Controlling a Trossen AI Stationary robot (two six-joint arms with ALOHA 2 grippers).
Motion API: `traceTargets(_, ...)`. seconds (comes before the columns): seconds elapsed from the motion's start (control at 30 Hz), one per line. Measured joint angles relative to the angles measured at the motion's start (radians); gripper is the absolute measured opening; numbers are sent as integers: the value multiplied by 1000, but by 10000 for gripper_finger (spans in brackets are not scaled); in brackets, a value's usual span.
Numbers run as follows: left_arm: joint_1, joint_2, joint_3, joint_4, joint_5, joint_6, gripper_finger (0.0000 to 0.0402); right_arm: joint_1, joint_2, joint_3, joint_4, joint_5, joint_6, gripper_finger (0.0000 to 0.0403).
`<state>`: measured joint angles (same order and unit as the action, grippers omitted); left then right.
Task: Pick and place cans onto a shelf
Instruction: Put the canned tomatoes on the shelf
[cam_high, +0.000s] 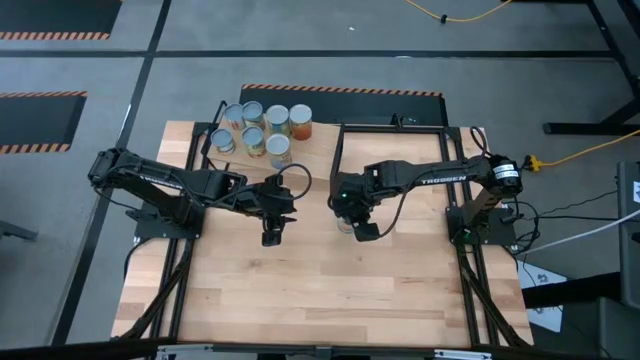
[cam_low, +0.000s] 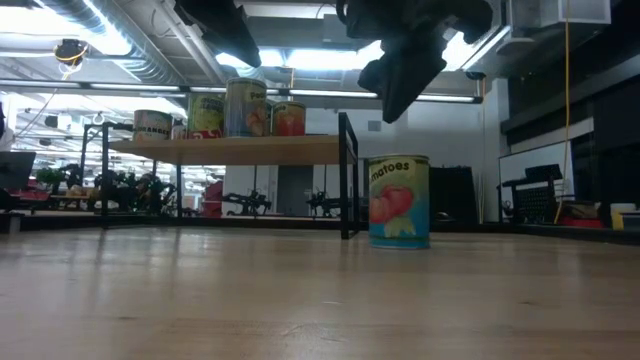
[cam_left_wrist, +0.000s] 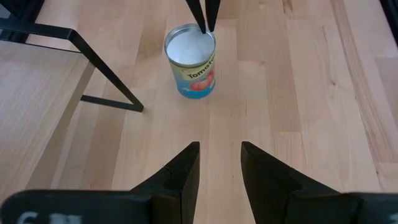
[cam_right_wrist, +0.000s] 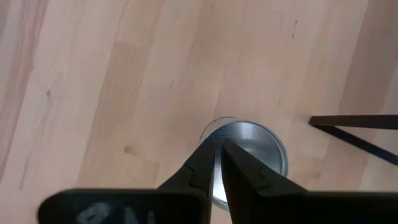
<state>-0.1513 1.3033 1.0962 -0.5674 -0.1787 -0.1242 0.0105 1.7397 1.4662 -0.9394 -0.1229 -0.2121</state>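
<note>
Right hand (cam_right_wrist: 219, 163) hangs directly above a tomato can (cam_low: 399, 201), fingers together and gripping nothing; in the low view it is clear of the can's top. Left hand (cam_left_wrist: 219, 163) hovers near it over bare bench, fingers apart and empty, facing the same can.

That can stands upright on the bench (cam_high: 330, 290), long axis vertical, silvery top up, its tomato label facing the low camera. It sits just beside the black post at the shelf's (cam_low: 240, 150) end, apart from it. Seven more cans (cam_high: 262, 128) stand upright in a tight cluster on the shelf at the bench's far edge.

Light wood planks make up the bench, framed by black metal bars. Beyond it is a grey floor with orange-and-black hazard strips and a yellow cable; the low view shows a workshop with ceiling lights and ducting.
</note>
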Motion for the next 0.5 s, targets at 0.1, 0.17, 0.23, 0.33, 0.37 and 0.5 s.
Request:
traceTargets(0.1,0,0,0,0,0,0,110,0,0,0,6,7,3,33)
traceTargets(0.17,0,0,0,0,0,0,110,0,0,0,20,24,0,33)
traceTargets(0.23,0,0,0,0,0,0,110,0,0,0,33,34,-1,33)
traceTargets(0.33,-2,0,0,0,9,-3,110,0,0,0,31,35,-1,33)
traceTargets(0.37,-2,0,0,0,11,-3,110,0,0,0,31,35,-1,33)
traceTargets(0.5,-2,0,0,0,11,-3,110,0,0,0,31,35,-2,33)
